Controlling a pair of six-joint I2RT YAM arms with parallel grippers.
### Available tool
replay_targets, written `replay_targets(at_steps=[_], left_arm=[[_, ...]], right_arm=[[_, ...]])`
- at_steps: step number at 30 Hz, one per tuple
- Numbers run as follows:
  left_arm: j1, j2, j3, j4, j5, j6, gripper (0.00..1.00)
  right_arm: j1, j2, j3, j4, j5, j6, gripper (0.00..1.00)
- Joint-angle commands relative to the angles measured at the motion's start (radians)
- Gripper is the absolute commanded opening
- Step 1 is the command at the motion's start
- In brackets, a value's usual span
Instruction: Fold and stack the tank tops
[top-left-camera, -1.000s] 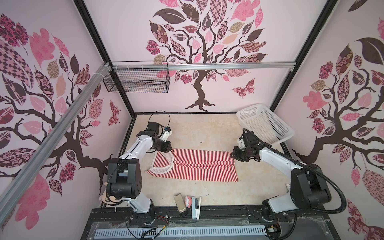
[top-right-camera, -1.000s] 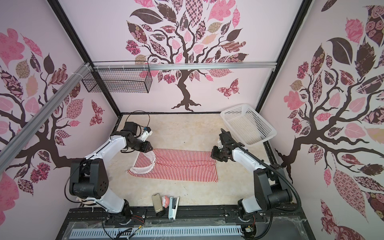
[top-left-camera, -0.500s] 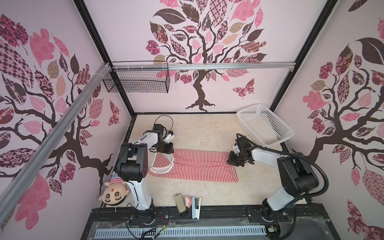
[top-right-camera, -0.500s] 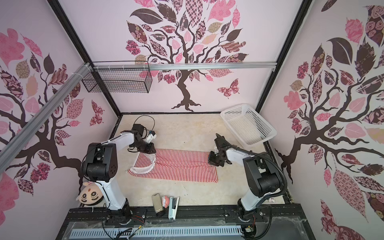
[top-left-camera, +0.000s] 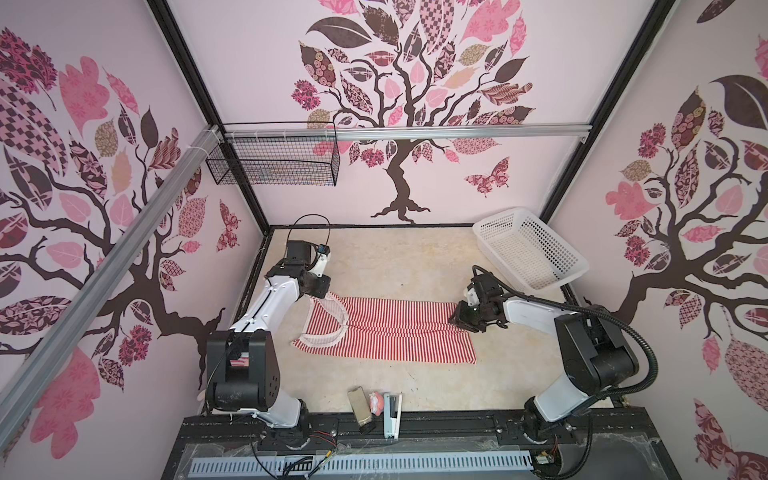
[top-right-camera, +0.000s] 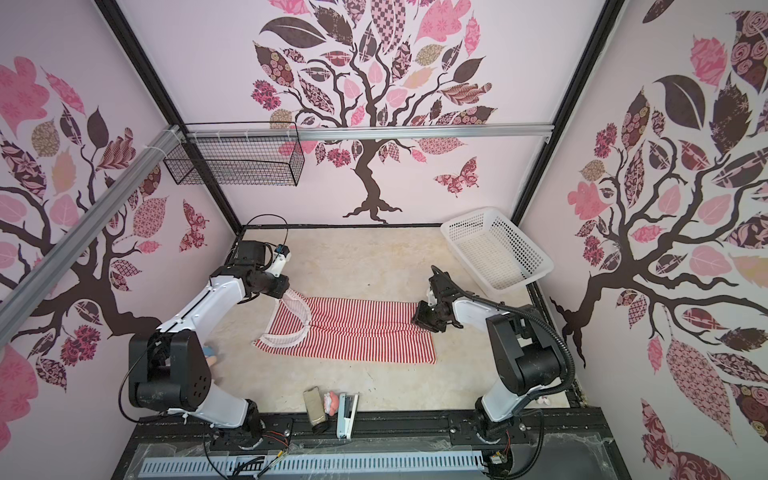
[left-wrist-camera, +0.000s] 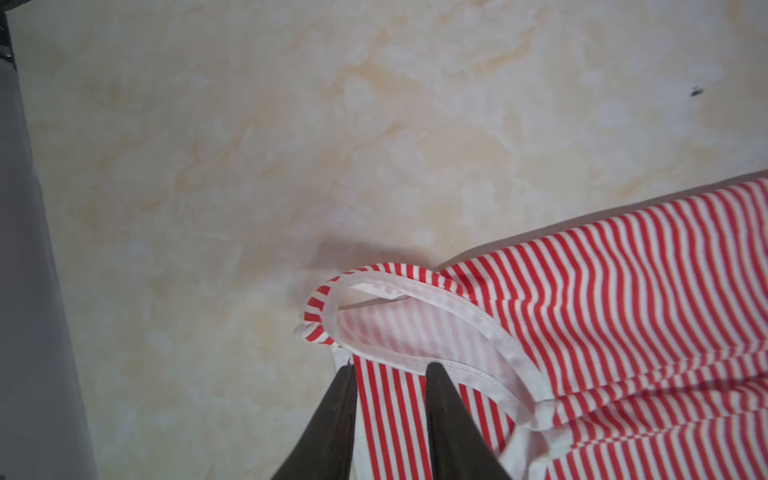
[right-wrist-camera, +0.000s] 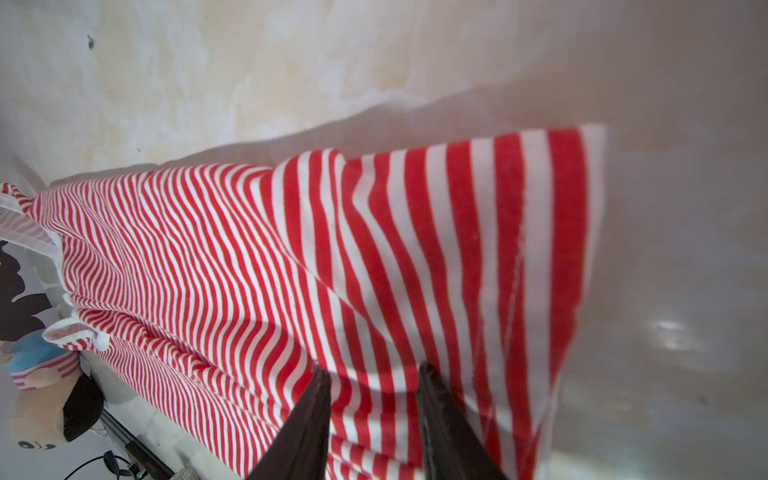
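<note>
Tank top (top-left-camera: 395, 332) lies flat on table (top-left-camera: 415, 262), apparently folded lengthwise. Left claw (left-wrist-camera: 388, 368) at its neck end, right claw (right-wrist-camera: 374, 372) at its hem end; both narrowly parted, nothing pinched. Rec.: grip both layers at far corners, lift level, avoid skew.

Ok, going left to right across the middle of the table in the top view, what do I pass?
left gripper → tank top → right gripper → basket
</note>
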Motion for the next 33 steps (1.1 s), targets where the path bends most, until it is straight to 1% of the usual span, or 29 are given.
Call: replay_targets(at_steps=[1, 4, 8, 10, 14, 22, 23, 25, 27, 30, 31, 33], left_arm=[[0.003, 0.068, 0.024, 0.014, -0.122, 0.091, 0.32], [0.005, 0.108, 0.036, 0.027, -0.132, 0.125, 0.32], [0.006, 0.159, 0.048, 0.084, -0.208, 0.143, 0.32], [0.006, 0.159, 0.034, 0.122, -0.23, 0.15, 0.32], [0.006, 0.14, 0.004, 0.167, -0.232, 0.156, 0.32], [0.006, 0.163, 0.0, 0.158, -0.206, 0.165, 0.3], [0.005, 0.161, -0.001, 0.156, -0.202, 0.161, 0.28], [0.005, 0.153, -0.007, 0.151, -0.198, 0.156, 0.22], [0.006, 0.137, -0.023, 0.148, -0.194, 0.153, 0.12], [0.006, 0.097, -0.06, 0.15, -0.184, 0.138, 0.02], [0.006, 0.082, -0.074, 0.151, -0.179, 0.136, 0.0], [0.006, 0.049, -0.105, 0.155, -0.171, 0.131, 0.0]], right_arm=[[0.006, 0.032, -0.019, -0.037, 0.039, 0.003, 0.38], [0.006, 0.035, -0.022, -0.037, 0.043, 0.001, 0.38], [0.006, 0.038, -0.028, -0.034, 0.042, 0.001, 0.37], [0.007, 0.037, -0.032, -0.031, 0.042, 0.002, 0.37], [0.006, 0.037, -0.034, -0.032, 0.042, -0.001, 0.37], [0.007, 0.036, -0.027, -0.039, 0.045, -0.003, 0.36], [0.006, 0.034, -0.027, -0.039, 0.045, -0.003, 0.36], [0.006, 0.032, -0.027, -0.04, 0.046, -0.003, 0.35], [0.006, 0.033, -0.033, -0.037, 0.048, -0.002, 0.35], [0.006, 0.035, -0.038, -0.032, 0.047, 0.0, 0.35], [0.006, 0.034, -0.04, -0.031, 0.047, 0.001, 0.34], [0.006, 0.03, -0.045, -0.028, 0.047, 0.003, 0.34]])
